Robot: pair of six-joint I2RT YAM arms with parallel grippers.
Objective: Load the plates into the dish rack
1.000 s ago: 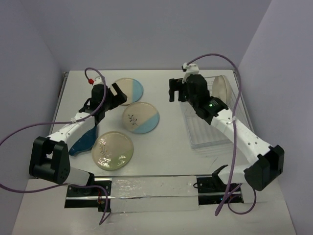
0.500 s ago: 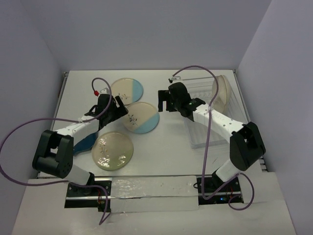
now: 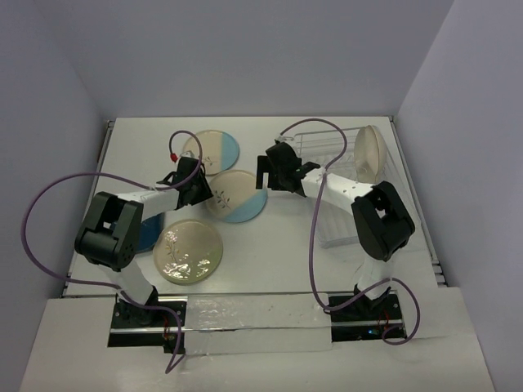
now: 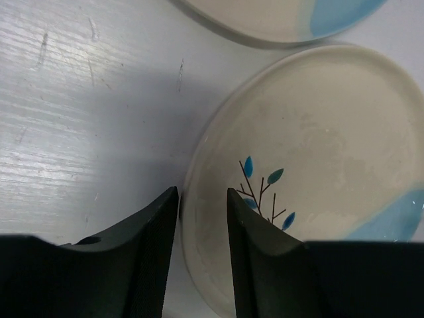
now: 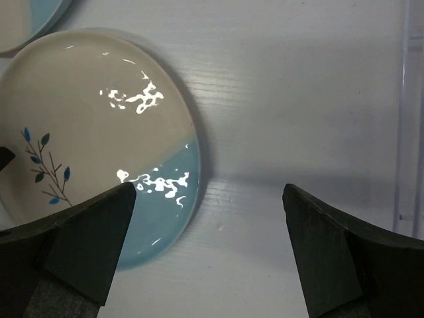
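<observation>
One sprig plate [image 3: 237,198] lies flat on the bench [image 3: 278,237], rim between the narrowly parted left jaws, grip unclear; right jaws gape beside its blue edge. Pinch squarely before lifting

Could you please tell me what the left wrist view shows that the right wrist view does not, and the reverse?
Only the left wrist view shows the left fingers straddling the cream rim of the sprig plate. Only the right wrist view shows the right fingers, spread wide, and the dish rack at its clear right edge. Both show that sprig plate with its blue section, and an edge of the second cream-and-blue plate.
</observation>
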